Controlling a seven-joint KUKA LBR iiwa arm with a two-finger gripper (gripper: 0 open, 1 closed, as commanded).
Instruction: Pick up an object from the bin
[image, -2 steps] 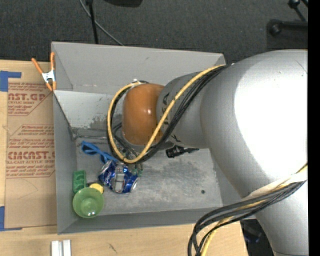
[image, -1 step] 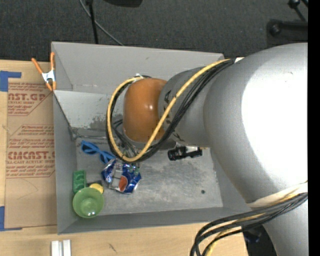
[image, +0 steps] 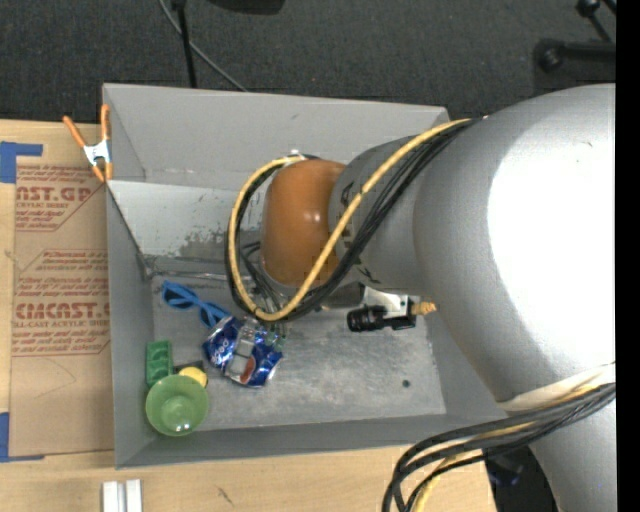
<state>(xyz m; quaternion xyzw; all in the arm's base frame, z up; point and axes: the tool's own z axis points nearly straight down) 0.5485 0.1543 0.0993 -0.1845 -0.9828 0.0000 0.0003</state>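
My gripper (image: 263, 308) reaches down into the middle of the bin, mostly hidden under the arm's orange cover. Just below it, touching or nearly touching its tip, lies a crumpled blue and silver foil wrapper (image: 240, 353) on the bin floor. To the left of the gripper rests a blue plastic piece (image: 194, 300) that looks like glasses. On its right is a small black and white fitting of the arm's tool.
A green bowl, a yellow object (image: 176, 402) and a green block (image: 158, 361) sit in the front left corner. The arm covers the right and back of the bin. Bare floor shows at the front right.
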